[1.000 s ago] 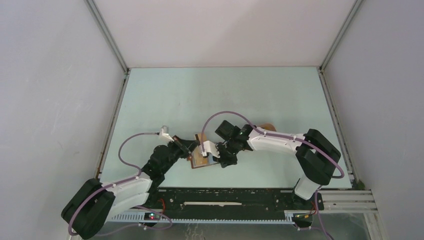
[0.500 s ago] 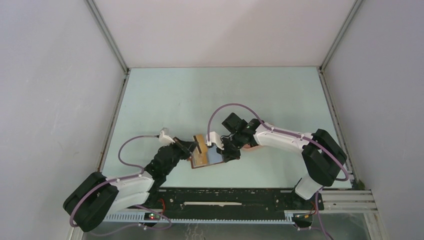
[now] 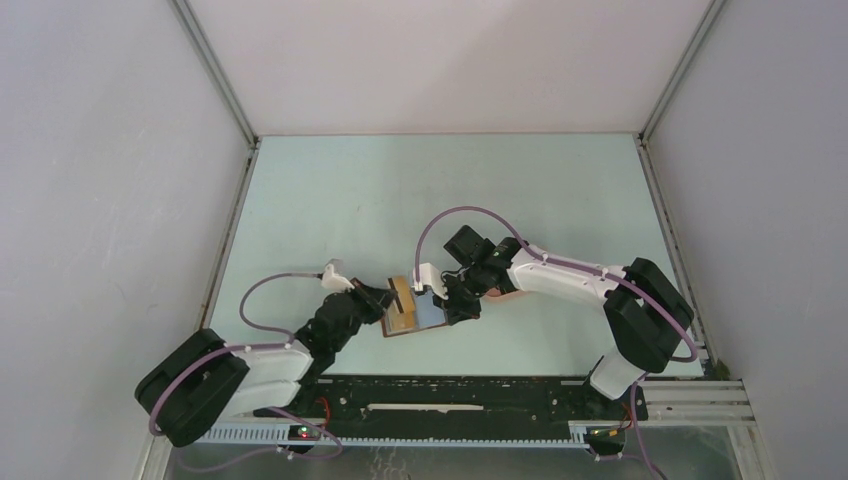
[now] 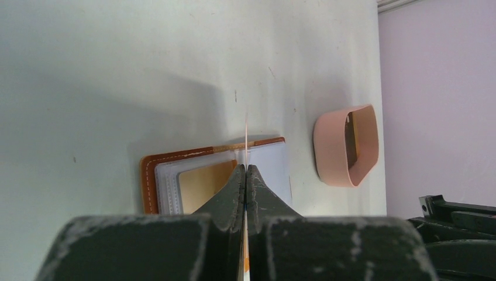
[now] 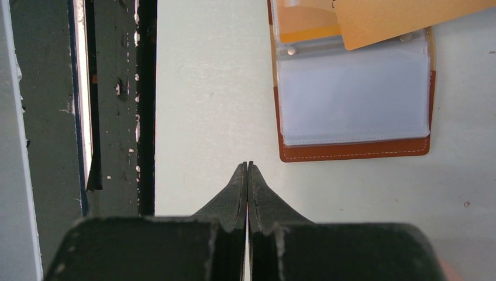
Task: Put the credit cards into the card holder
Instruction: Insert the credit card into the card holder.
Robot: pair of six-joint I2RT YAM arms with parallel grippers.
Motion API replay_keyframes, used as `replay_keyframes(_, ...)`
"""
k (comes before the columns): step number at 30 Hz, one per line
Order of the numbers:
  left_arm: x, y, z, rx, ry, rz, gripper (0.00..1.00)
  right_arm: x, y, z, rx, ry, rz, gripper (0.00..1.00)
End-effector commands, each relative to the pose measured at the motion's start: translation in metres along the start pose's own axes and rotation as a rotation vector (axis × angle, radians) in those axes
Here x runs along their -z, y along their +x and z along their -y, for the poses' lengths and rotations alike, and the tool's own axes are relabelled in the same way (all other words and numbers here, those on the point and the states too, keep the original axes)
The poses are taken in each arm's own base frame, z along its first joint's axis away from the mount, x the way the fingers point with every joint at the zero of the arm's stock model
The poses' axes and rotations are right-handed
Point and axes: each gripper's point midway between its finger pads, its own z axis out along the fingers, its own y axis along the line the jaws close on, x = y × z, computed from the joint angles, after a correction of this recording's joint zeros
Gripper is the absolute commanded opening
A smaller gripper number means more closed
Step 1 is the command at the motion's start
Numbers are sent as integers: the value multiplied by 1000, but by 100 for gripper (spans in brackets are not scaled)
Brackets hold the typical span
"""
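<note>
Left fingers (image 4: 229,192) clamp a likely light, stiff, slick credit card (image 4: 246,126) by its flat faces, free end past the tips above the open card holder (image 4: 150,175); right fingers (image 5: 233,196) closed, empty, holder just ahead

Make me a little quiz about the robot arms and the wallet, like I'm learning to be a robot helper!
1. True or false: the card holder lies folded shut.
2. Which gripper pinches a tan-yellow card edge-on? A left, B right, C neither.
3. Fill in: the oval tray near the card holder is coloured ____.
Key: 1 false, it lies open. 2 A, the left gripper. 3 pink.
</note>
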Motion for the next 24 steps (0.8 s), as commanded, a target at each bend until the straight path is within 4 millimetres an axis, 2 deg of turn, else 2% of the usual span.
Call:
replay_keyframes(1,4,3,-12,6,-15,14,0,11,-20,5,17,24,50,1)
replay_keyframes(8,2,9,-10,31,7,-6,0,12,-21,6,16,29,50,1)
replay_keyframes(24,6,8,-13,39,3,-1,0,12,-20,6,12,33,49,1)
